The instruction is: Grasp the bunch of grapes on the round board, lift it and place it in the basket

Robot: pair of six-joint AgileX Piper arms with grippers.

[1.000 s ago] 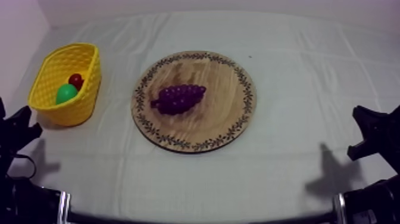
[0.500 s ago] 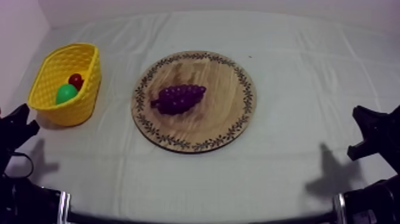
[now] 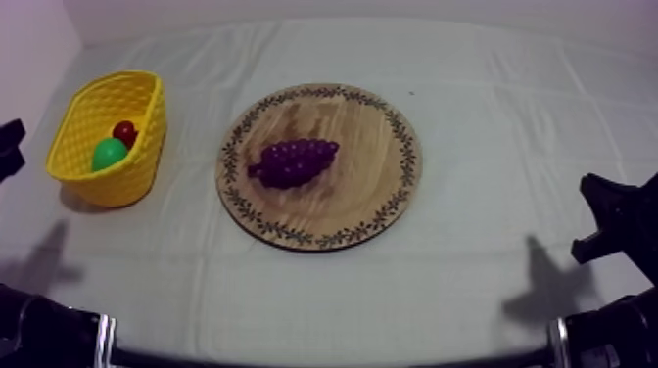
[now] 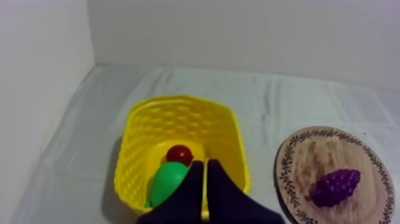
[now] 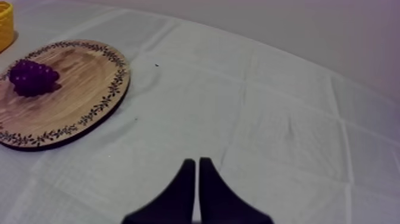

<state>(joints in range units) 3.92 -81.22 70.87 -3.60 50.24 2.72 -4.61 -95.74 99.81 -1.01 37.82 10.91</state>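
A purple bunch of grapes lies near the middle of the round wooden board. The yellow basket stands to the left of the board and holds a green pear and a small red fruit. My left gripper is at the table's left edge, just left of the basket. In the left wrist view my left gripper is shut on nothing and hangs over the basket's near wall. My right gripper is shut and holds nothing, well right of the board and grapes.
The table cloth lies bare around the board, with open room behind it and to its right. My right arm sits low at the right edge. A white wall runs along the table's far and left sides.
My left gripper has risen almost straight up. The right arm, the grapes and the basket have not moved.
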